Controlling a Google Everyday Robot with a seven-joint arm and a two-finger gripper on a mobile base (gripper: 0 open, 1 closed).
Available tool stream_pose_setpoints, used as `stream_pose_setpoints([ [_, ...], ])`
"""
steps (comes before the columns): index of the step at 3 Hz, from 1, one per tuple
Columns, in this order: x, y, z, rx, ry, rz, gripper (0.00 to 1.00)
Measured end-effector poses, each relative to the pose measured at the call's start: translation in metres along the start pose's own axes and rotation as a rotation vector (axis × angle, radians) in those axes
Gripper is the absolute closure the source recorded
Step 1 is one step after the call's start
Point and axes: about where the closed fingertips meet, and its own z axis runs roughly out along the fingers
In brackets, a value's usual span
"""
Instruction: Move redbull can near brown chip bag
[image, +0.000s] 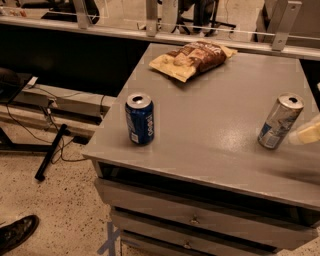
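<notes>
The redbull can (280, 121) stood on the grey tabletop (215, 115) near its right edge, towards the front, with its silver top showing. The hand (306, 133) entered from the right edge of the view as a pale, blurred shape just beside the can, on its right. Whether it touched the can could not be told, but it was spread open.

The brown chip bag (192, 58) lay flat at the far edge of the tabletop, left of centre, with its pale yellow end pointing left. It was well apart from the redbull can. A dark-blue Pepsi can (139, 119) stood upright near the front left corner, far from both the bag and the slim can.

Below the tabletop were drawer fronts (200, 220) with small knobs. A dark shoe (17, 232) rested on the speckled floor (65, 200) at the lower left corner, and cables (55, 107) trailed along the floor to the left.
</notes>
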Motion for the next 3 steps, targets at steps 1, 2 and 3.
stream_pose_setpoints([
  [1,-0.018,0.007,0.049,-0.042,-0.181,0.021,0.03],
  [2,-0.039,0.011,0.073,-0.06,-0.286,0.029,0.34],
  [3,-0.048,0.008,0.074,-0.051,-0.327,0.032,0.57],
])
